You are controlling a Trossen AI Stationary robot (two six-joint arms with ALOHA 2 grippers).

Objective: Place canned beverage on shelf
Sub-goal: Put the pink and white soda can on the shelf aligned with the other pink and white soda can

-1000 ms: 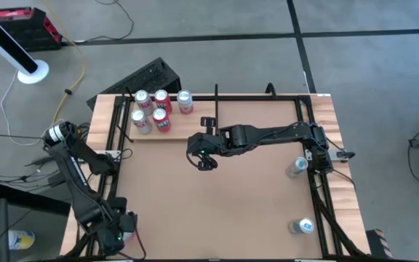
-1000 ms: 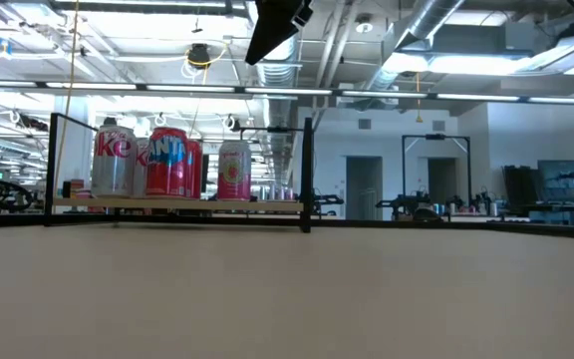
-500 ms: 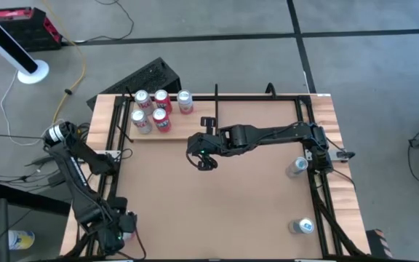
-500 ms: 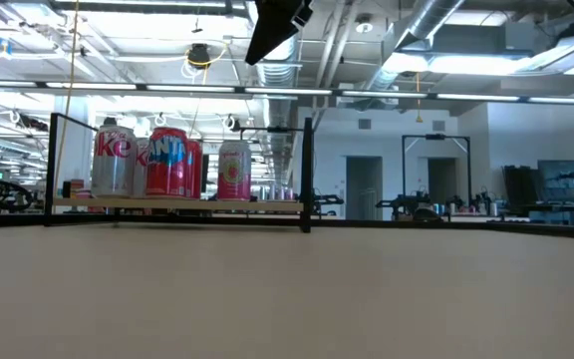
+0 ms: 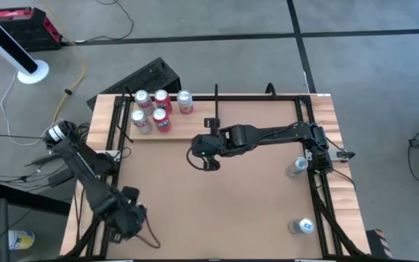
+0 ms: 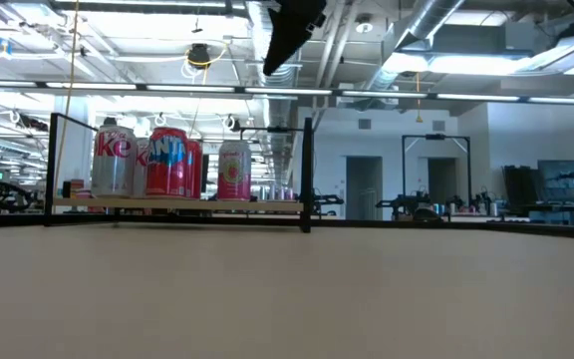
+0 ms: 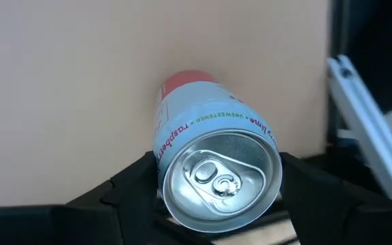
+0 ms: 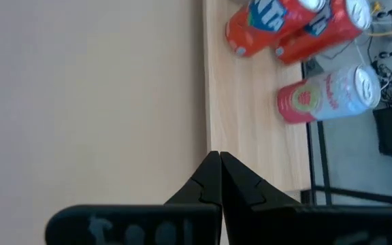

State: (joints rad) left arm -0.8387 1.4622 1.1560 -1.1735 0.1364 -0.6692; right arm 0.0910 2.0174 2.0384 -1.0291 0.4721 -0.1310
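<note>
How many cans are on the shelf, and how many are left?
Five upright drink cans already stand on the pale wooden shelf. The left gripper holds a light-blue raspberry can between its fingers. Two silvery cans wait on the table's right side. The right gripper hovers shut beside the shelf.

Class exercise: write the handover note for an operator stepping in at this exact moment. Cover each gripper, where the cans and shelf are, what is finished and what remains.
Left gripper: near the table's front left corner, fingers either side of a raspberry-lime can; a firm grip cannot be confirmed.
Right gripper: shut, empty, hovering mid-table just in front of the shelf.
Done: five cans stand on the shelf's left end.
Left: shelve the raspberry-lime can, then the two silver cans on the table's right side.
</note>
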